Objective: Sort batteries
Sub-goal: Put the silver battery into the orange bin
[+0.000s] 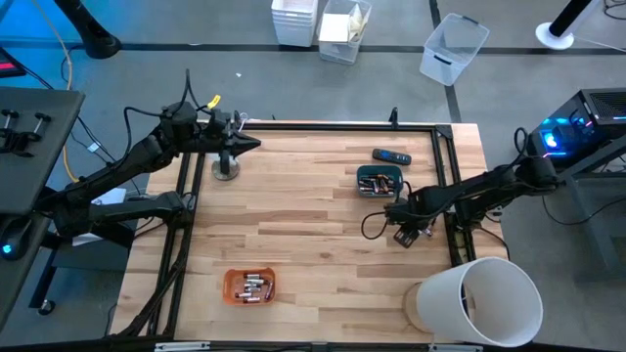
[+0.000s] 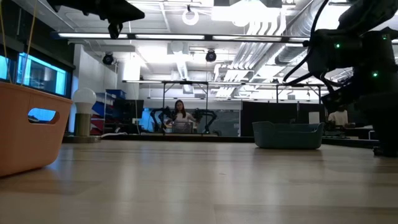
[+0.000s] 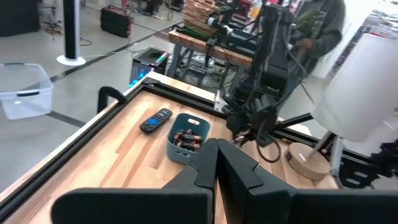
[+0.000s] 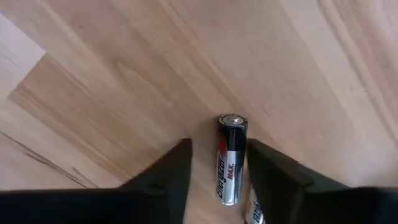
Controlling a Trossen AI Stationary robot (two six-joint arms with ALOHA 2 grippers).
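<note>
The left claw (image 1: 252, 145) hangs closed over the worktop's (image 1: 313, 244) far left edge. An orange bin (image 1: 249, 286) holds batteries. The right claw (image 4: 219, 163), fingers apart, straddles one battery (image 4: 230, 158) lying on the worktop beside the teal bin (image 1: 379, 181).

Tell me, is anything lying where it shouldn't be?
Yes. One battery lies loose on the bare wooden table, not in the teal bin or the orange bin like the others. The right hand is straddling it, fingers on either side. A second loose battery peeks out beside it.
</note>
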